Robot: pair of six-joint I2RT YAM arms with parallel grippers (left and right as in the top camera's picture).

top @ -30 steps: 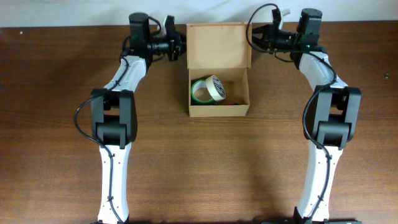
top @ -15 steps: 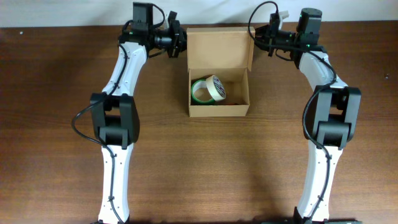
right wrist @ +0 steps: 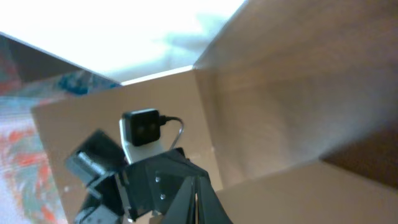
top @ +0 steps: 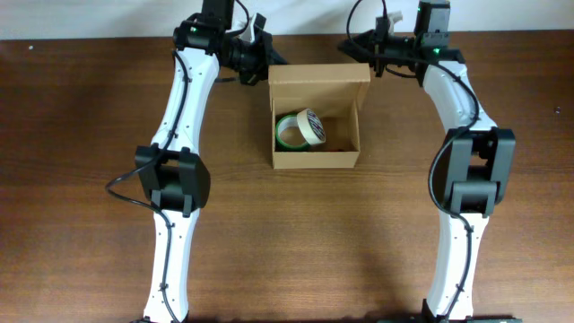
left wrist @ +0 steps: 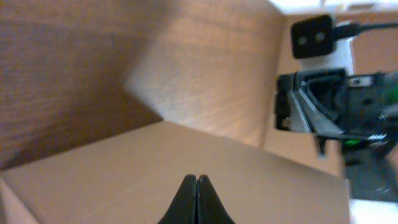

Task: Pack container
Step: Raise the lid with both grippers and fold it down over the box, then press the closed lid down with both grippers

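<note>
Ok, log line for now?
cardboard box: open, tape rolls inside | flap: part-raised | left gripper, right gripper: jaws shut behind flap

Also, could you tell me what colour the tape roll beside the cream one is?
The tape roll is green; the overhead view shows it best.

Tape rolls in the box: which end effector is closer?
Left. The left end effector is at the box's far-left corner, the side where the tape rolls lie; the right end effector is at the far-right corner, farther away.
</note>
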